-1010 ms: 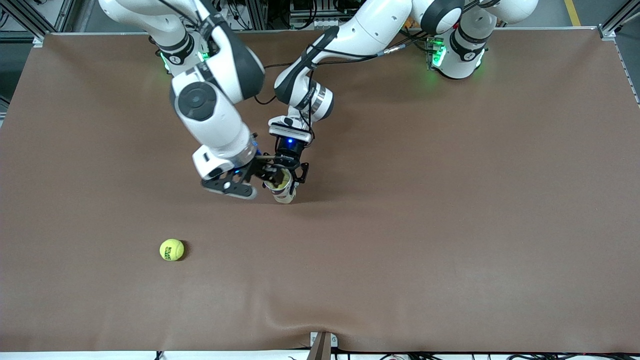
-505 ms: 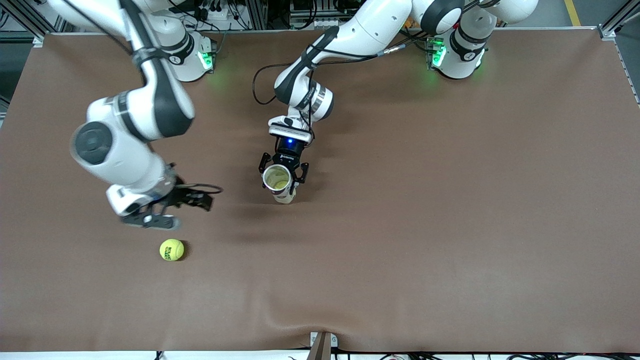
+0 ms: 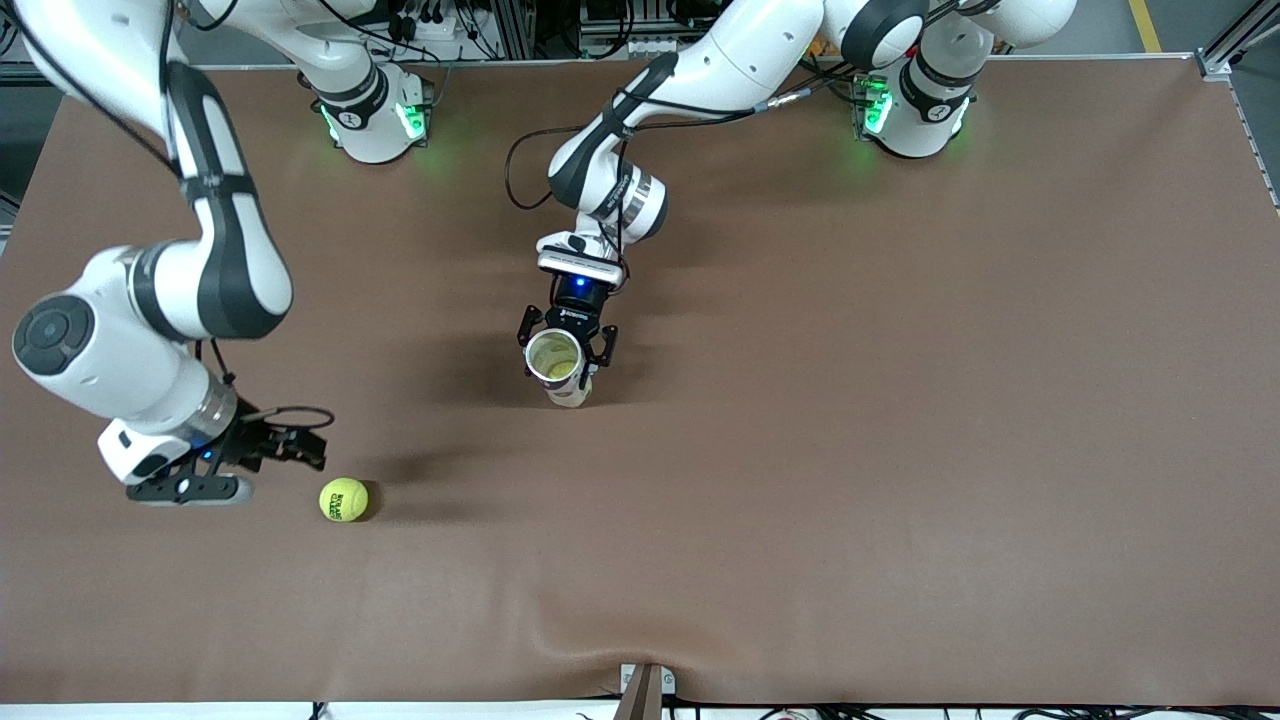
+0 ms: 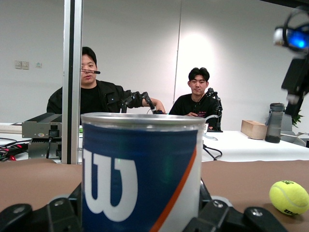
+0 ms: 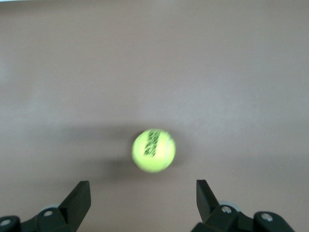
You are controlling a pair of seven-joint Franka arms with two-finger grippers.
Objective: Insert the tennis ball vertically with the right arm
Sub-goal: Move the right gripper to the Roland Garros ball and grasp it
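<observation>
Our right gripper (image 3: 300,450) has swung from the can (image 3: 556,362) to ten o'clock of the ball (image 3: 343,499), spread, empty. The upright can holds a ball, clamped by our left gripper (image 3: 566,348).

Brown cloth covers the table (image 3: 900,450), wrinkled at the edge nearest the front camera. Two seated people (image 4: 96,94) in dark tops watch from a white desk (image 4: 251,147); cardboard box (image 4: 254,129) on it.

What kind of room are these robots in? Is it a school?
Probably a robotics lab. Two robot arms are bolted at a table covered in brown cloth, two people sit watching nearby, and cables and electronics boxes lie around.
</observation>
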